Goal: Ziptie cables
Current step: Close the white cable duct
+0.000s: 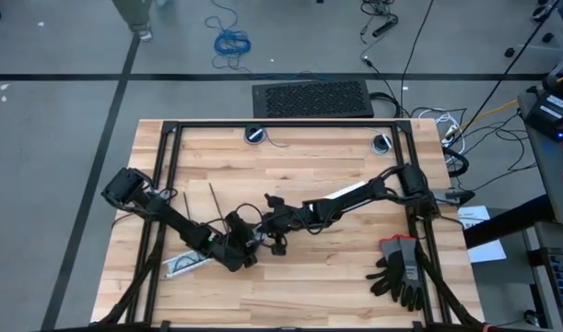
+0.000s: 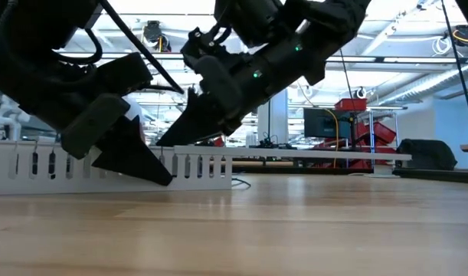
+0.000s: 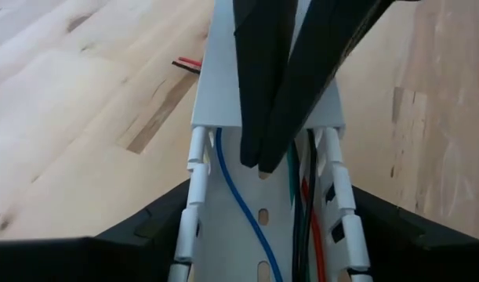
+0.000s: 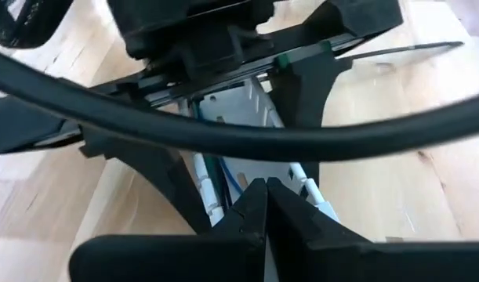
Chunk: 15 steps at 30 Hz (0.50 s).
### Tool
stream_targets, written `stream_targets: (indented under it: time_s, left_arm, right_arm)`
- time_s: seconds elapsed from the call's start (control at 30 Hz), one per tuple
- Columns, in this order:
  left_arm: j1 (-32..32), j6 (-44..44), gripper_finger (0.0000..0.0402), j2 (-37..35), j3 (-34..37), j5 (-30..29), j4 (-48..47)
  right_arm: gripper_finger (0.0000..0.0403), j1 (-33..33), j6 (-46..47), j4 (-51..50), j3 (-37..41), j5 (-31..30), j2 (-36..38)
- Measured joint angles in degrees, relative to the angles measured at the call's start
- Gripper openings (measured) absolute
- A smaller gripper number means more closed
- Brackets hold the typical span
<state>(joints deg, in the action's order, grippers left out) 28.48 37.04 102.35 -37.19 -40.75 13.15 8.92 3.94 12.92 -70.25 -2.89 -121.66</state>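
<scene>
While both of my arms lean in over the wooden table (image 1: 336,295), all the work is gathered at the white slotted channel (image 3: 215,78) that lies near the table's front-left part. My left gripper (image 1: 237,256) is released, its two dark fingers (image 3: 145,231) spread astride the channel, one just beside each toothed wall; whether they press on the plastic I cannot tell. The cables (image 3: 306,235) lie inside the open stretch of that channel: a blue wire curves along the floor of it, and green, red and dark wires run close together against the other wall. A short red and black pair pokes out onto the wood beside the covered stretch. My right gripper (image 3: 260,160) is clenched, tips pressed together with nothing visible between them, pointing down into the channel just above the wires, between my left fingers. The zipties (image 1: 214,198) lie straight on the bare wood behind my left arm, apart from the channel. A pair of gloves (image 1: 401,269) rests near the front-right edge.
</scene>
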Motion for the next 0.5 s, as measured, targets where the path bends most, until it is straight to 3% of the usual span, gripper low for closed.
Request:
stream_targets:
  time_s: [0.27, 0.5]
  left_arm:
    - [-0.2, -1.3, 0.0253, 0.0, 0.0, 0.2, 0.2]
    - [-1.2, -4.0, 0.0253, 0.9, 0.0, 1.9, 2.2]
  right_arm:
    - [0.0, 1.3, -3.0, -9.6, 0.5, 0.8, 9.8]
    - [0.0, 0.8, -3.0, -23.9, 0.4, -6.4, 13.7]
